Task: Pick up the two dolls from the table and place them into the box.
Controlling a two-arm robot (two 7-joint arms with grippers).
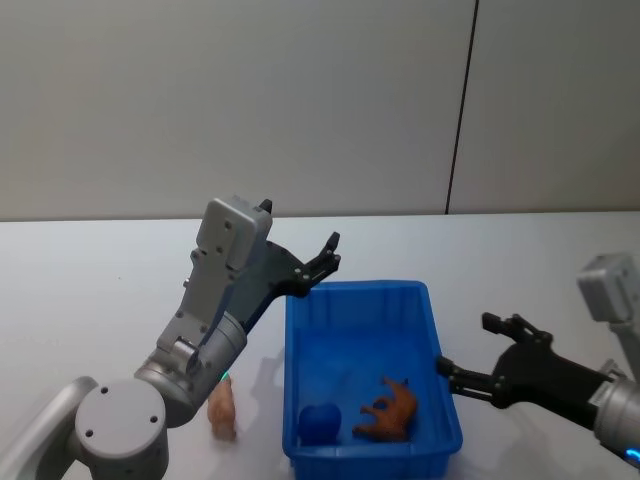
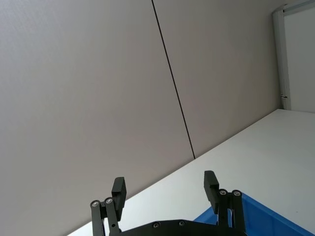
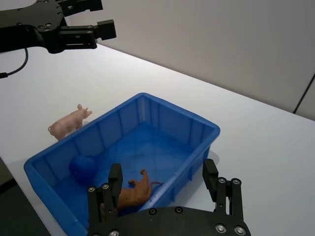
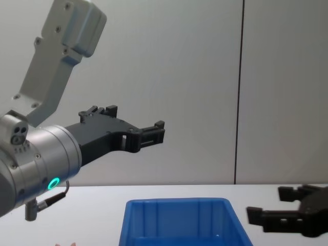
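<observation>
A pale pink pig doll point(image 1: 222, 408) lies on the white table point(image 1: 100, 270), just left of the blue box point(image 1: 355, 290); the right wrist view has the doll point(image 3: 69, 123) beside the box's point(image 3: 182, 110) long wall. My left gripper point(image 1: 325, 262) is raised above the box's far left corner, open and empty, its fingers point(image 2: 210, 184) pointing toward the wall. My right gripper point(image 1: 470, 345) hovers open just right of the box, with nothing in it. An orange-brown animal figure point(image 1: 390, 410) lies inside the box.
A round blue object point(image 1: 320, 422) sits in the box's near left corner. Grey wall panels rise behind the table. Bare tabletop stretches to the left of and behind the box.
</observation>
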